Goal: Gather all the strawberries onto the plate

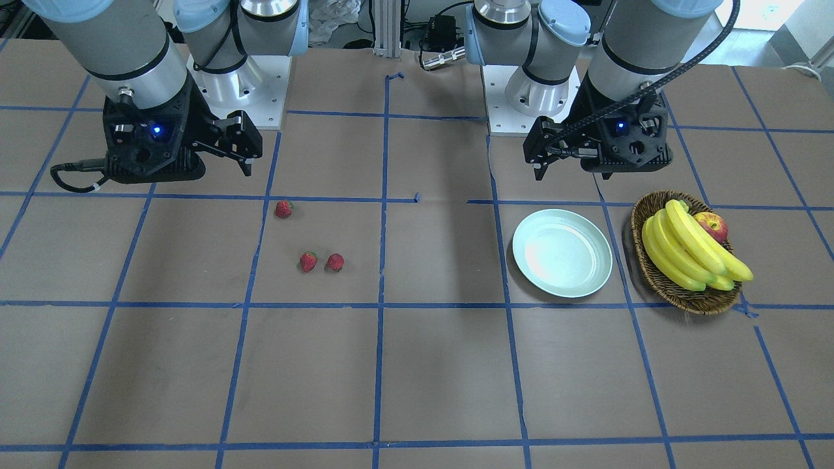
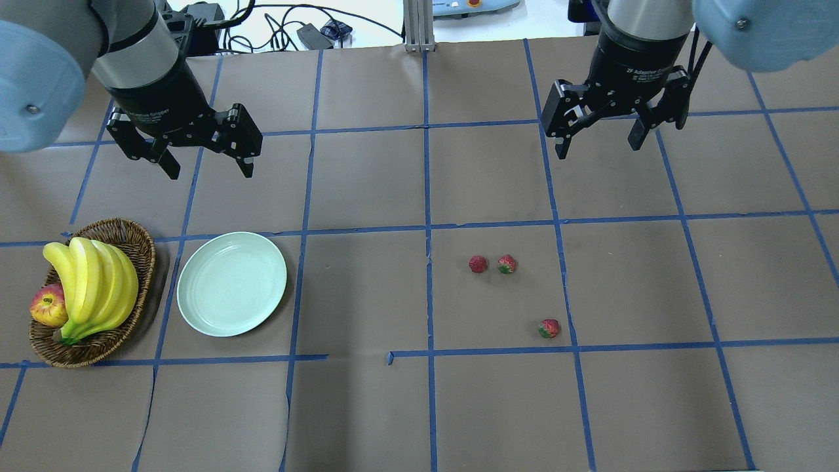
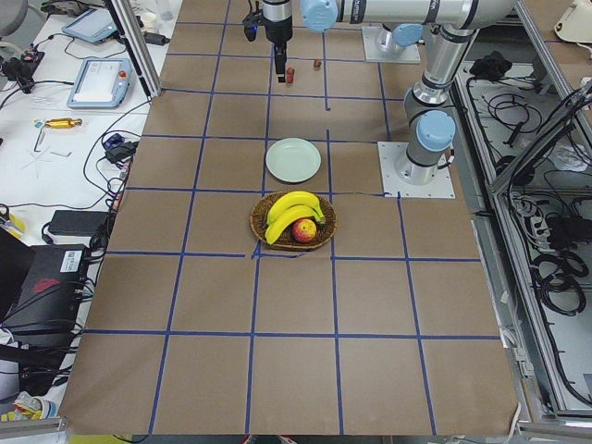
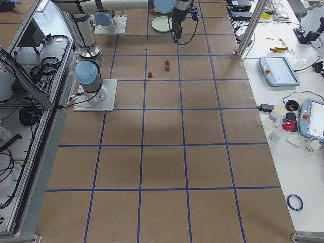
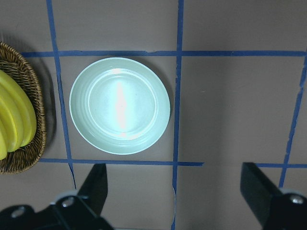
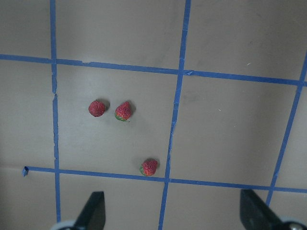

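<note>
Jaws are gaping empty on left gripper (image 2: pixel 211 172) and right gripper (image 2: pixel 598 147). Plate (image 2: pixel 232 284) is sitting bare; right should drop onto a strawberry (image 2: pixel 506 264).

strawberries (image 2: pixel 506 264): three, red, green caps, two side by side, third near | plate (image 2: pixel 232 284): pale mint, round, well apart

Raised, the left pincer (image 2: pixel 211 172) and right pincer (image 2: pixel 598 149) gape wide.

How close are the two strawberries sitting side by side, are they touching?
Apart. The right wrist view shows a strip of brown table between one strawberry and the other strawberry.
</note>
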Controlling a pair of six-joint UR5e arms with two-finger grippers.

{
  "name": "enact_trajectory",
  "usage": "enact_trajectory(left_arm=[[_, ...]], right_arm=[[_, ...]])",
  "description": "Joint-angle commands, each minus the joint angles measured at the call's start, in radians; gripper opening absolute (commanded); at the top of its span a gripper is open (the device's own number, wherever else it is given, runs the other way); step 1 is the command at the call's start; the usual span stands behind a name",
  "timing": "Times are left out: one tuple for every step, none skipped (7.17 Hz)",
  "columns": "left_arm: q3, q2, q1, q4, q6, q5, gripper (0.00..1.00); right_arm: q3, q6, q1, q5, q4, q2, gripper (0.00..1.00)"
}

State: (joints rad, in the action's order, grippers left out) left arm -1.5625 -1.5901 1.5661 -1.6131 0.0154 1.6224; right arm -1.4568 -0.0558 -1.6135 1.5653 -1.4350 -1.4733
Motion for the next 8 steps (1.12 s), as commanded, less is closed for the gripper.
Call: enact_trajectory(left_arm=[[-0.004,0.004,0.000,-0.001,0.000,-0.004,1.00],[-0.004,0.009,-0.001,-0.002,0.000,-0.001,1.00],[-0.010,0.010,-0.001,-0.002,0.000,-0.001,1.00],[-0.013,0.010,-0.001,-0.008,0.000,-0.002,1.00],[-0.010,0.015,0.002,-0.013,0.001,-0.003,1.00],[-0.011,0.013,0.002,-0.022,0.001,0.001,1.00],[-0.013,0.015,0.002,-0.024,0.001,0.002,1.00],[-0.011,0.015,0.002,-0.025,0.001,0.002,1.00]], right_arm=[[-0.002,-0.001,0.000,0.008,-0.004,0.001,1.00],[-0.002,0.013,-0.005,0.004,-0.001,-0.004,1.00],[-0.002,0.016,-0.005,0.012,0.004,-0.008,1.00],[-0.002,0.016,-0.008,0.019,0.001,-0.008,1.00],[-0.002,0.014,-0.008,0.009,-0.005,0.001,1.00],[-0.002,0.014,-0.008,0.013,-0.012,0.001,1.00],[-0.002,0.011,-0.008,0.013,-0.022,0.001,1.00],[-0.001,0.010,-0.008,0.012,-0.022,0.001,1.00]])
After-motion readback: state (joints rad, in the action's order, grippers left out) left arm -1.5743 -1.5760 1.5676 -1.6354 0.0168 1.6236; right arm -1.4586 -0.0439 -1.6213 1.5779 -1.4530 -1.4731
